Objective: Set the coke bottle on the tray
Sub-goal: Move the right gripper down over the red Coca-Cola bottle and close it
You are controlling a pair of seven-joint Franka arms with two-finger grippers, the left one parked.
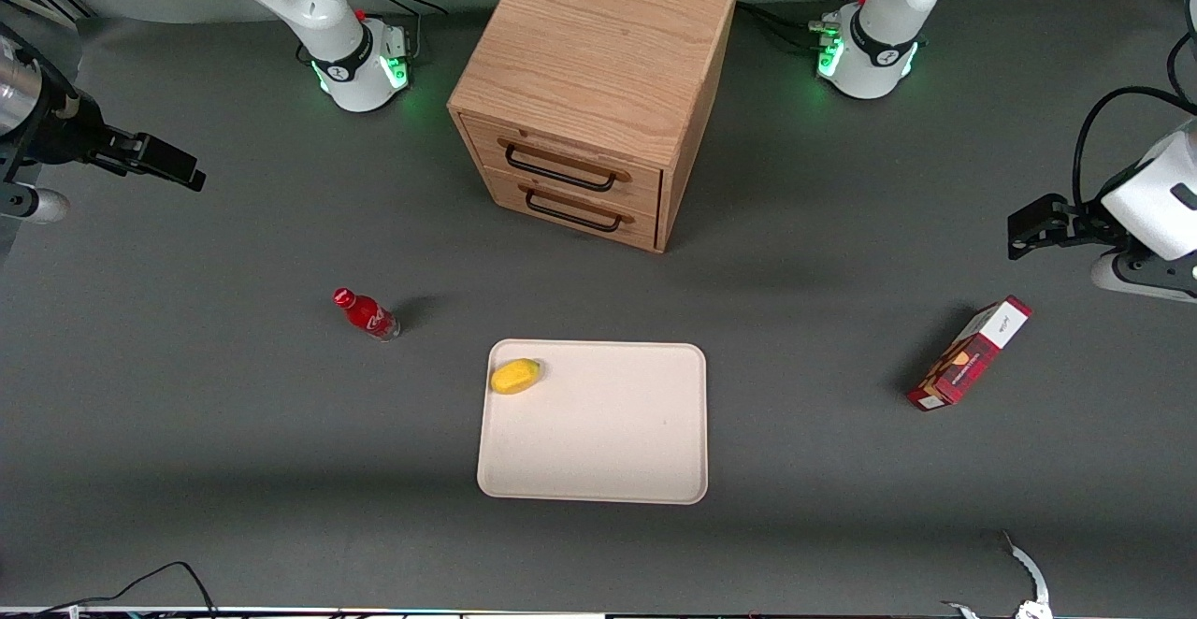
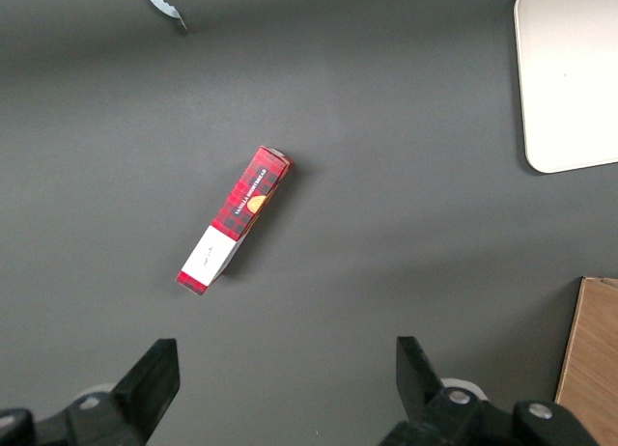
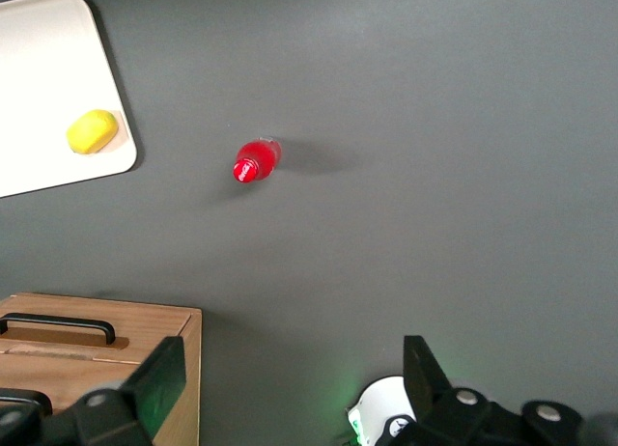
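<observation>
1. Coke bottle (image 1: 366, 313): small red plastic bottle with a red cap and white label script, standing upright on the dark grey bench (image 1: 234, 432), apart from the tray and toward the working arm's end of it. It is not held.
2. Tray (image 1: 608, 451): large flat cream-white rectangular tray with rounded corners and a low rim, lying nearer the front camera than the wooden two-drawer cabinet (image 1: 589, 95). Most of its floor is bare.
3. Yellow fruit (image 1: 515, 376): small rounded yellow piece, resting in the tray's corner closest to the bottle.
4. Gripper (image 3: 290, 388): black two-finger gripper of the right arm, held high above the bench at the working arm's end, well apart from the bottle; its fingers are spread and nothing is held between them.
5. Step in hand: judged as the approach; no grasp is yet made.
6. Next move: the gripper is to be brought over the bottle, lowered around its body, and closed. A bare part of the tray, away from the fruit, is suited for the set-down.
</observation>
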